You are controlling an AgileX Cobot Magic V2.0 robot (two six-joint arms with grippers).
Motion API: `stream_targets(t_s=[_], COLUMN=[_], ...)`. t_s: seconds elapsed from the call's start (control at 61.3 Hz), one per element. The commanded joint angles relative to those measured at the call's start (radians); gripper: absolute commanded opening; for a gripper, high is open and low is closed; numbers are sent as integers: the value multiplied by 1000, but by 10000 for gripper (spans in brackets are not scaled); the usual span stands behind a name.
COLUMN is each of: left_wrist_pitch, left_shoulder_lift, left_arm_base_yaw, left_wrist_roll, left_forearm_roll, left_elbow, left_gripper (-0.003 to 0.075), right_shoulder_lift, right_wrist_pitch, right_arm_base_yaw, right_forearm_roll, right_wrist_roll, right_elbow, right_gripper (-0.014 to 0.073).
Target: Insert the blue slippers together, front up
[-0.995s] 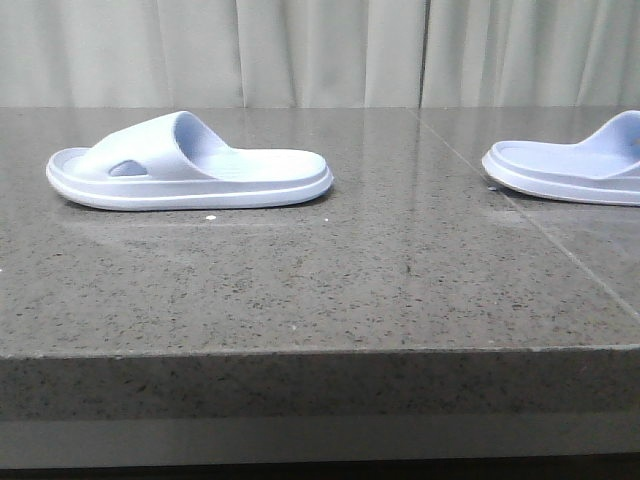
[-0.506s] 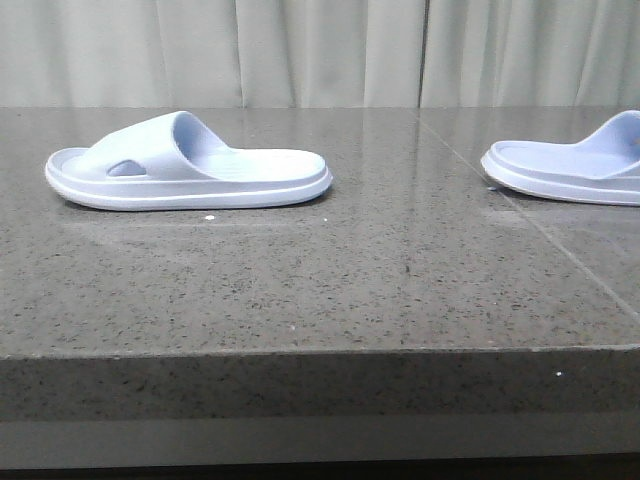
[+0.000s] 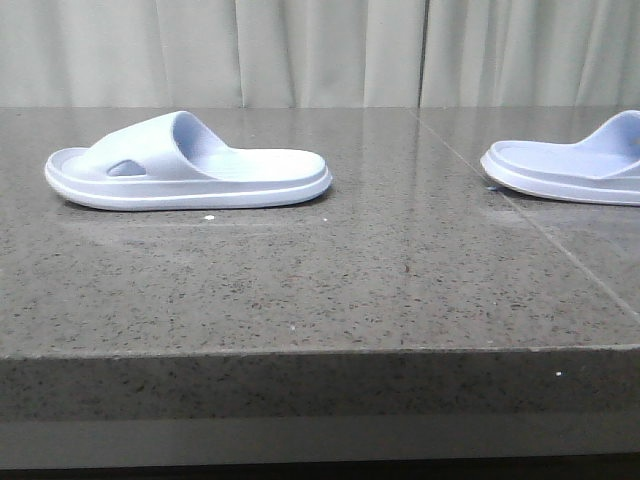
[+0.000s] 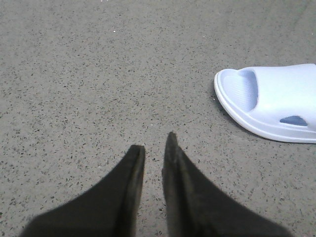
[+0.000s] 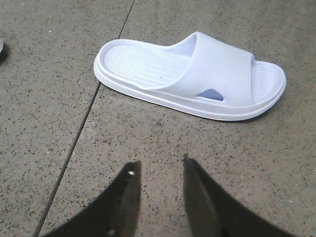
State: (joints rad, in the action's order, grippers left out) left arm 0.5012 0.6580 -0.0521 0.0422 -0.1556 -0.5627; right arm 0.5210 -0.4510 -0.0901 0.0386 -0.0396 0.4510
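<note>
The left gripper (image 4: 154, 140) hangs over bare counter (image 4: 74, 74) with its fingers nearly together, only a thin slit between them, holding nothing. The left slipper (image 4: 276, 101) lies off to one side of it, apart. The right gripper (image 5: 159, 165) is parted by a modest gap, empty, above the counter near the right slipper (image 5: 197, 74). Both slippers are pale lavender-blue, sole down, each with a wide strap and an oval side hole. In the front view they rest well apart, the left slipper (image 3: 185, 165) whole, the right slipper (image 3: 570, 160) cut by the frame edge.
</note>
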Motion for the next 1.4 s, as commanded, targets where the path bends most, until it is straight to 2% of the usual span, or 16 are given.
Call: stream_targets(t_s=[0.0,0.082,0.163,0.392,0.669,0.783,0.914,1.012,1.175,1.387], left_wrist_pitch=[-86,-103,-107,-83,140,182,237,284,371,423], left_shoulder_lift=[15,24,31,85,325,439,601,709,869,999], left_arm_base_yaw=[-3,-3,-3,-1,-1,-1,1,1,1,1], left_wrist_roll=[-9,-9,-9,-9,35,76,248,315,376,376], left_forearm_roll=[-12,-12,-14,-32,-47,-119,-306,-404,-470,-486], left_elbow=[-35,-35,-35,-66,-288,-370,-467,-536,-669,-801], left_gripper=[363,496,544,545,545,545,545,545,545,518], right_shoulder_lift=[9,9,9,9,9,9,9,9,9,9], right_wrist_pitch=[66,66,68,57,50,50,50,50,50,50], right_arm_base_yaw=[-1,-1,-1,-1,-1,-1,-1,-1,-1,-1], right_forearm_roll=[-5,-5,-5,9,12,12,12,12,12,12], right_wrist_roll=[-9,-9,-9,-9,-9,-9,-9,-9,-9,-9], right_elbow=[34,34,34,34,34,34,34,34,34,34], right_gripper=[502,527,527,527,527,527,527,527,527,527])
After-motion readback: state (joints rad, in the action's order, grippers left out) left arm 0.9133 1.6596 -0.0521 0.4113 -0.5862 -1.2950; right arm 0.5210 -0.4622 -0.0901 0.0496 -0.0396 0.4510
